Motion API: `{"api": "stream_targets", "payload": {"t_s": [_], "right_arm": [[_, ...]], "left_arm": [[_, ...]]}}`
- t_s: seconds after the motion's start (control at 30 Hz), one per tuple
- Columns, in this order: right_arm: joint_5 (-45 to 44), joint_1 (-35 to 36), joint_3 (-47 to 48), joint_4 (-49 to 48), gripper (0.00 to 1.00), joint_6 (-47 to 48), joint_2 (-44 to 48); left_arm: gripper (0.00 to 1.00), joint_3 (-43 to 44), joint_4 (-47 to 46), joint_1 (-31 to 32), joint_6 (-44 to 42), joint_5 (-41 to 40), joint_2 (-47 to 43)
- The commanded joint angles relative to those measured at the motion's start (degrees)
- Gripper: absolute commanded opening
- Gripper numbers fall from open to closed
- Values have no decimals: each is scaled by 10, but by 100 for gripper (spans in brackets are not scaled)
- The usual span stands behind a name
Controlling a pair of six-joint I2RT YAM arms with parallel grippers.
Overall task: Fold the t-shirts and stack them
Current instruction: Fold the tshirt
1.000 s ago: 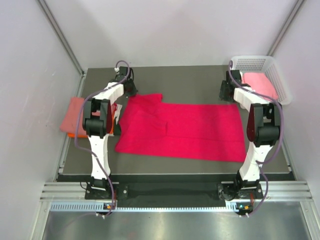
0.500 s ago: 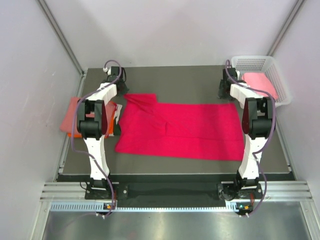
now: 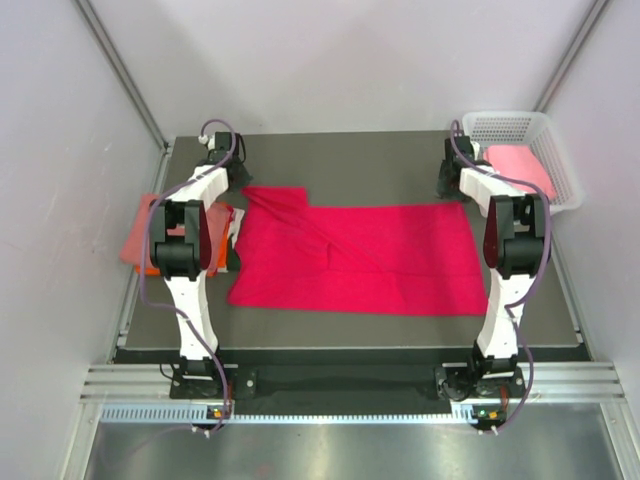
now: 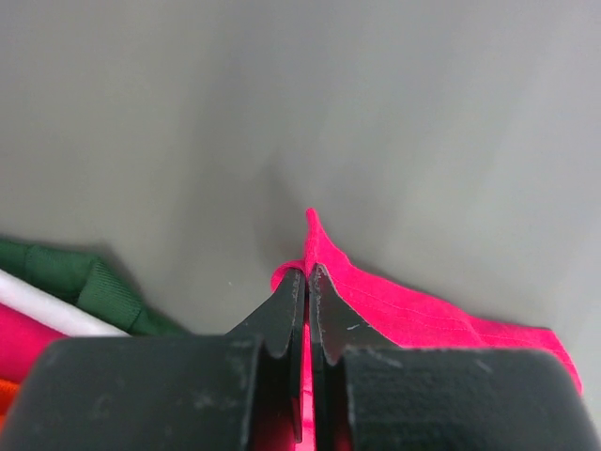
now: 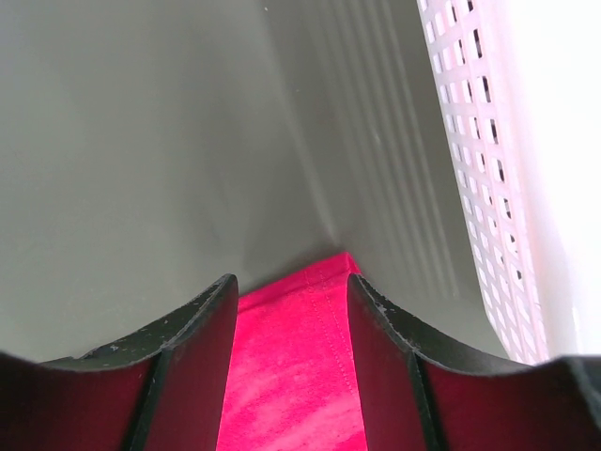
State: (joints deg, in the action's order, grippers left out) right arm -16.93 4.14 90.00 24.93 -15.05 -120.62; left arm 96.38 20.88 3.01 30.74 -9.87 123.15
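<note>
The crimson-pink t-shirt (image 3: 360,258) lies spread across the middle of the table. My left gripper (image 3: 241,180) is at its far left corner. In the left wrist view that gripper (image 4: 307,274) is shut on a pinch of the crimson cloth (image 4: 413,315). My right gripper (image 3: 450,186) is at the far right corner. In the right wrist view its jaws (image 5: 291,287) stand apart, and the hemmed corner (image 5: 300,357) lies flat between them. A salmon t-shirt (image 3: 140,225) lies on an orange one (image 3: 150,268) at the left edge. A light pink t-shirt (image 3: 520,165) lies in the basket.
The white mesh basket (image 3: 510,122) stands at the far right corner, close beside my right gripper, and its wall (image 5: 479,141) shows in the right wrist view. Green cloth (image 4: 84,282) and a white strip (image 4: 47,310) lie left of my left gripper. White walls close in three sides.
My left gripper has moved left and slightly up, dragging the shirt's far left corner outward. The right arm has come down a little towards the table.
</note>
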Motion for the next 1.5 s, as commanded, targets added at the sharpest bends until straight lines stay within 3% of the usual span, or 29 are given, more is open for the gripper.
{"api": "stream_targets", "payload": {"t_s": [0.0, 0.13, 0.77, 0.9, 0.97, 1.0, 1.03, 1.13, 1.47], "right_arm": [[-13, 4, 24, 8, 50, 0, -21], [-16, 3, 58, 36, 47, 0, -49], [-28, -12, -32, 18, 48, -17, 22], [-20, -15, -40, 12, 38, -19, 18], [-23, -17, -38, 5, 27, -22, 17], [-26, -16, -36, 2, 12, -21, 17], [-27, -16, -24, 3, 6, -21, 14], [-24, -16, 16, 23, 0, -21, 2], [-49, -16, 40, 31, 0, -17, 53]], "left_arm": [[0, -1, -35, -5, 4, 7, -33], [0, -1, -37, -5, 4, 22, -33], [0, 1, -39, 9, 1, 32, -29], [0, -1, -40, 9, 1, 33, -31], [0, -1, -40, 10, 0, 34, -31], [0, -1, -41, 11, 1, 35, -31], [0, -1, -41, 11, 1, 35, -29], [0, 0, -43, 15, 0, 40, -27], [0, 28, -36, 37, -1, 43, -14]]}}
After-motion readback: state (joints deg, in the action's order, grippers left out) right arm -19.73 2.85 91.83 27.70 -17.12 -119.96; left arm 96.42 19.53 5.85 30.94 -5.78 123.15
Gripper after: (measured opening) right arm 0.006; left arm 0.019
